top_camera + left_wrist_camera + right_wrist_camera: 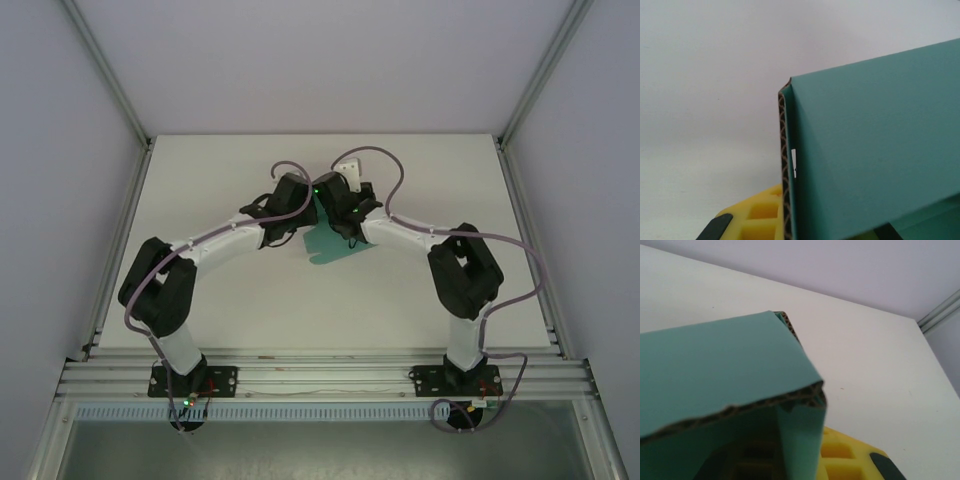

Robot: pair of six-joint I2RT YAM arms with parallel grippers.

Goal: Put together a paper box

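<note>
Showing folded teal paper box (880, 150), corrugated edges

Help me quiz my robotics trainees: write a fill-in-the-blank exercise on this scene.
1. The paper box is made of ____ card with a brown corrugated edge.
2. The left gripper and the right gripper are both ____ on the box.
3. In the left wrist view, the finger beside the box's edge is coloured ____.
4. The table beneath the box is ____.

Missing words: teal-green; shut; yellow; white.
</note>
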